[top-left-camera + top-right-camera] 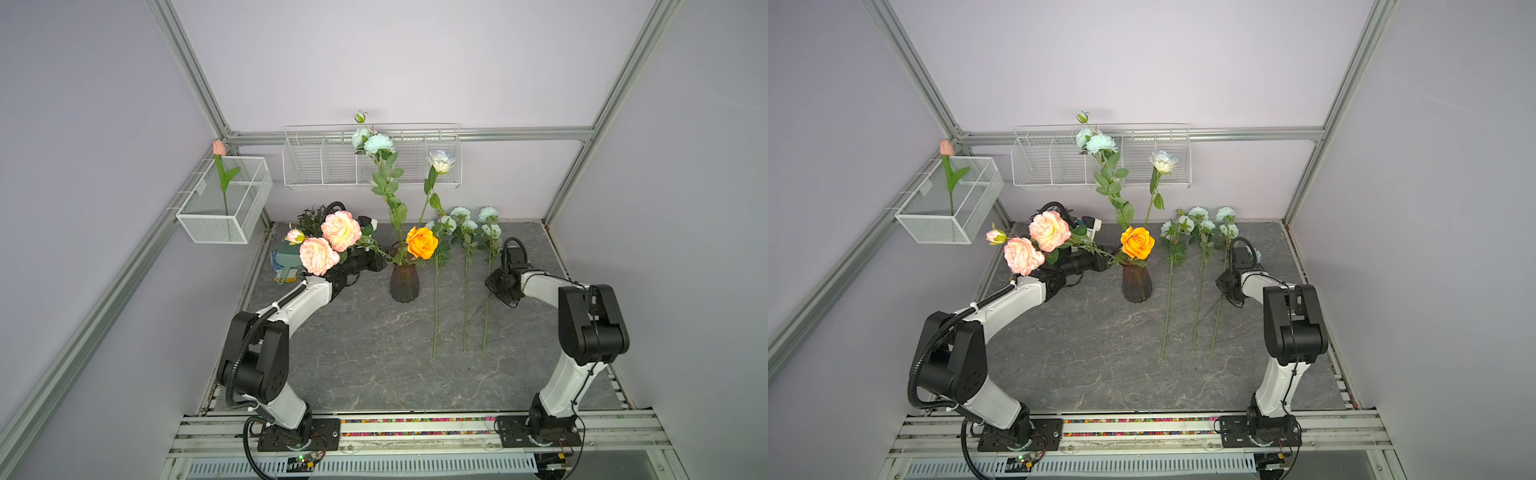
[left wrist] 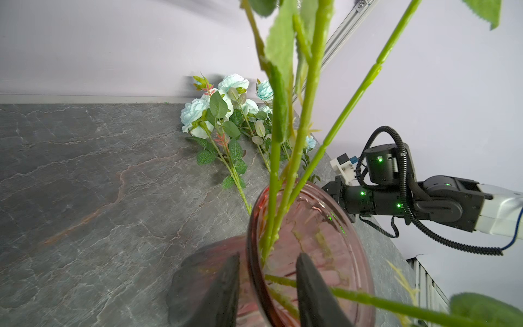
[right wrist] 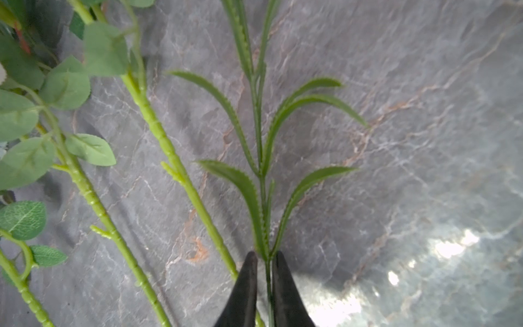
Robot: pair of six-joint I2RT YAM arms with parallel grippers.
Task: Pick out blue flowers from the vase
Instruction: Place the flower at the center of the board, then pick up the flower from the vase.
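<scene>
Showing the small smoky purple-brown ribbed glass vase (image 1: 404,284), upright at the middle of the grey marble-veined slab table (image 1: 353,357), with narrowed neck and flared rim. The left gripper (image 2: 268,256) is clamped on that rim: one black tapered finger (image 2: 218,291) lies outside the translucent glass, its partner inside. Three pale aqua-blue ruffled fabric flowers (image 1: 460,213) on long knobbed green plastic stems lie flat and roughly parallel just right of the vase, blooms far, cut ends near; in both top views a fourth blue stem (image 1: 379,144) stands tall in the vase. Sharing the vase are a smooth-petalled orange rose (image 1: 422,242), a white-blue rose (image 1: 441,161) on a segmented stem, and pink-peach peonies (image 1: 340,230) leaning left. The right gripper (image 3: 264,254), low at the right of the laid stems, is pinched nearly closed on a thin dark green sprig with narrow saw-edged leaves (image 3: 261,158) lying on the slab. A long white wire basket (image 1: 324,166) hangs on the far wall; a white mesh box basket (image 1: 216,226) at far left holds a peach tulip (image 1: 219,147) with a broad green leaf.
</scene>
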